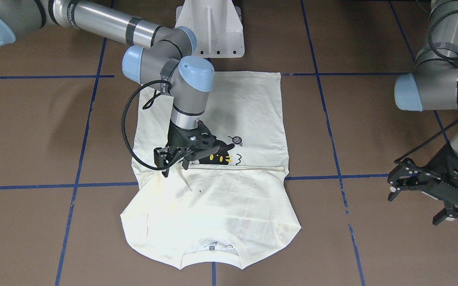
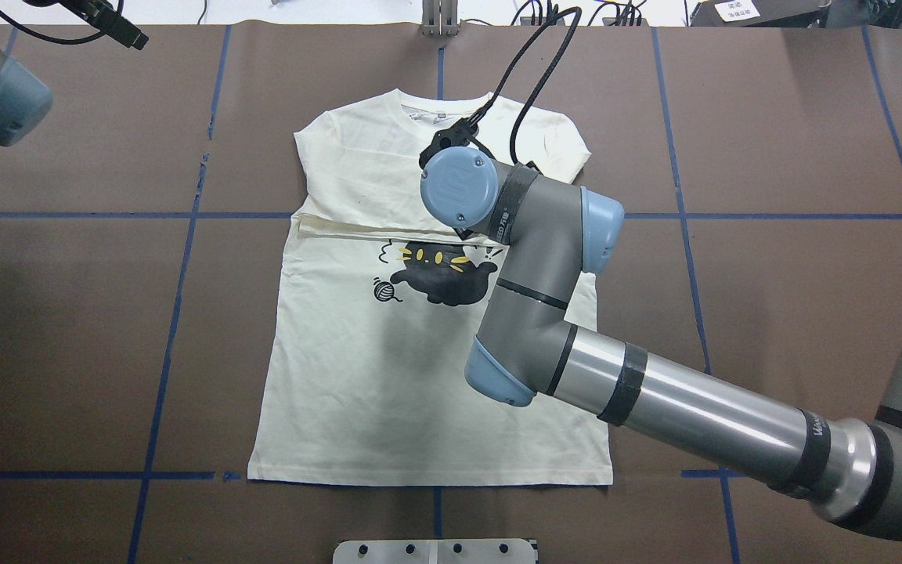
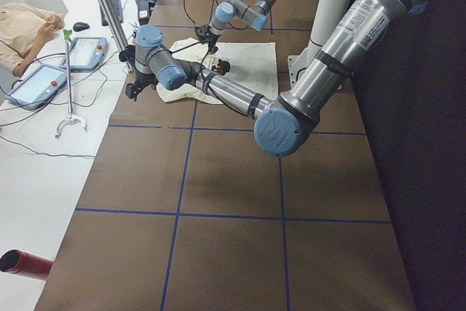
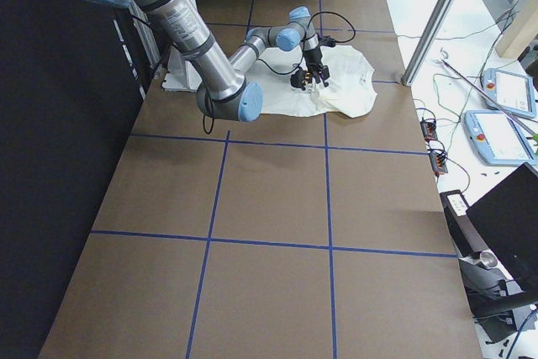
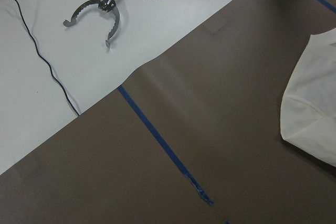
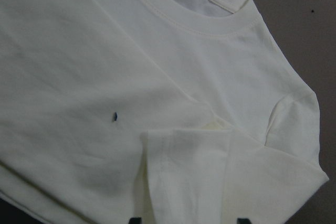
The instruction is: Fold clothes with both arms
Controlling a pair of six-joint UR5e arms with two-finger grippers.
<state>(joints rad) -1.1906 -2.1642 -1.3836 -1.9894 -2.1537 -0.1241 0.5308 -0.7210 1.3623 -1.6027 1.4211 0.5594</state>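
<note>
- Folding looks to be at an early-to-middle stage. The T-shirt [image 2: 388, 376] lies print side up about the middle of the surface [image 2: 772, 313], with its hem [image 2: 420, 479] toward the robot-side edge and its collar [image 2: 420, 110] toward the operators' edge.
- Done, as far as visible: the upper part is tucked in. A straight fold edge [image 2: 357, 227] crosses the chest just beyond the cat print [image 2: 439, 278]. Plain pale cloth covers the shirt from there to the collar, and no long sleeve trails onto the bare surface.
- Right tool [image 1: 175, 167]: it sits low over the shirt at that fold edge, on the robot's right of the print. The wrist view shows its fingertips [image 6: 135, 220] apart, with a sleeve cuff [image 6: 189, 182] lying below and between them. The jaws are fairly wide and grip nothing that I can see. Whether it touches the cloth, I cannot tell.
- Left tool [image 1: 414, 204]: it is over bare surface toward the left end, well apart from the shirt, with its jaws wide and empty.
- Left to do (judgement): from the fold edge to the hem the body lies full length and full width, so the main body folds are not yet made. Those likely need both tools, and the left one has yet to come to the cloth.
</note>
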